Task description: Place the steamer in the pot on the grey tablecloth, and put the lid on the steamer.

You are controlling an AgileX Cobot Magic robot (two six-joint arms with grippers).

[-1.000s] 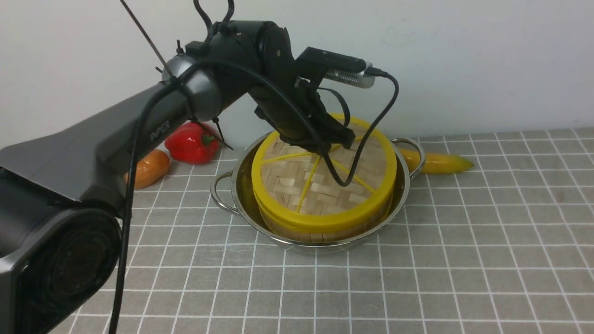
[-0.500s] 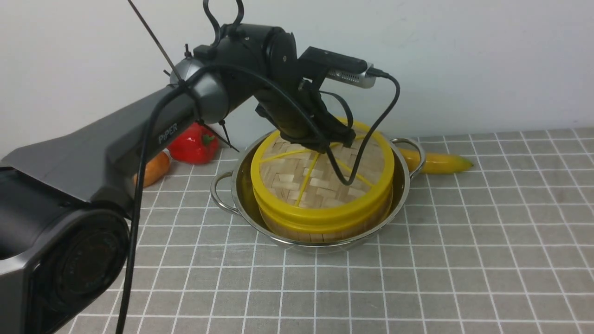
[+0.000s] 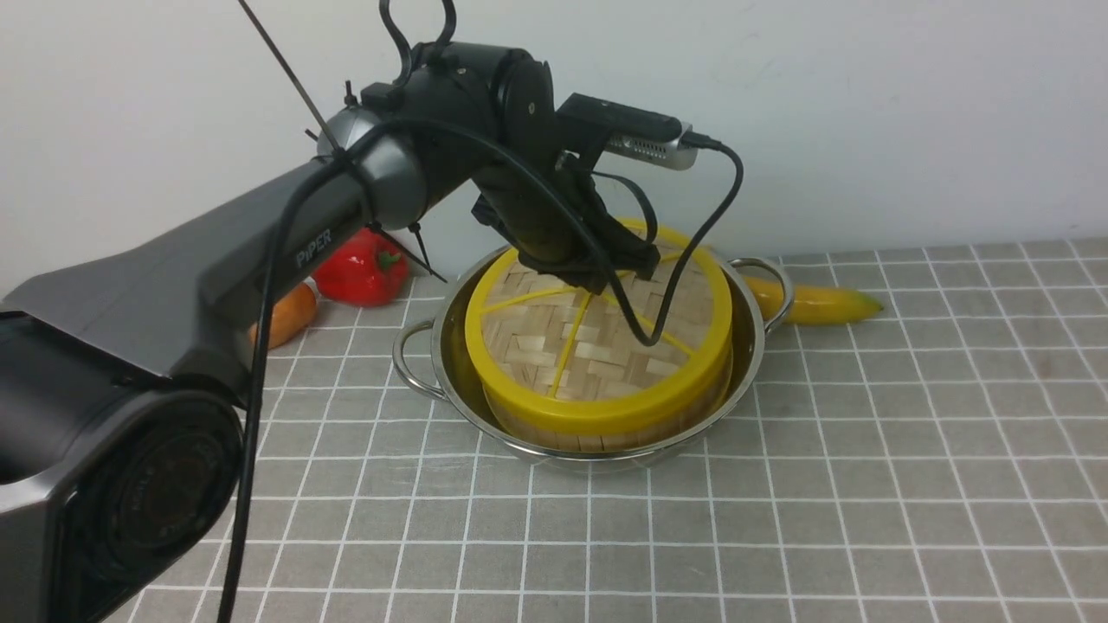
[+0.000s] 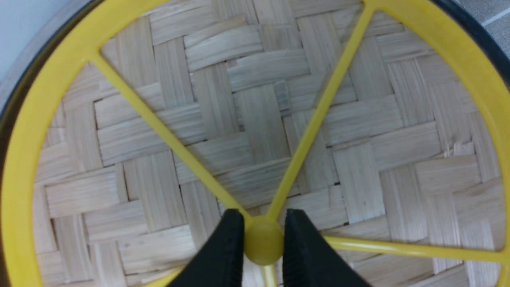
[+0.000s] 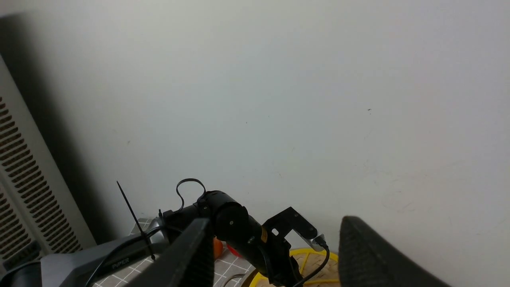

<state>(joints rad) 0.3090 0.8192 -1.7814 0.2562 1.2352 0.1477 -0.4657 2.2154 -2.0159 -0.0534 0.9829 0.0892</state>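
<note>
The right gripper point(image 5: 277, 220) shows only in its own wrist view. It is raised and faces the far wall point(image 3: 866, 112), with its fingers spread wide and nothing between them.

The grey tablecloth point(image 3: 779, 519) covers the whole surface, and its near part is bare. At mid-depth stands the pot point(image 3: 597, 456), with one looped handle to the left and one to the right. The steamer point(image 3: 537, 430) sits inside the pot, and its wooden wall shows above the steel rim. The lid point(image 3: 554, 346) lies on top of the steamer. The arm hides the far edge, so it may not be fully seated there.

The left arm reaches in from the near left. The left gripper point(image 4: 263, 217) is closed to a narrow gap, and its two black fingers pinch the lid's round yellow hub point(image 4: 263, 243) where the spokes meet.

Farther back on the left lie an orange object point(image 3: 286, 316) and a red pepper point(image 3: 359, 264). To the right, a banana point(image 3: 814, 303) lies just behind the pot's right handle.
</note>
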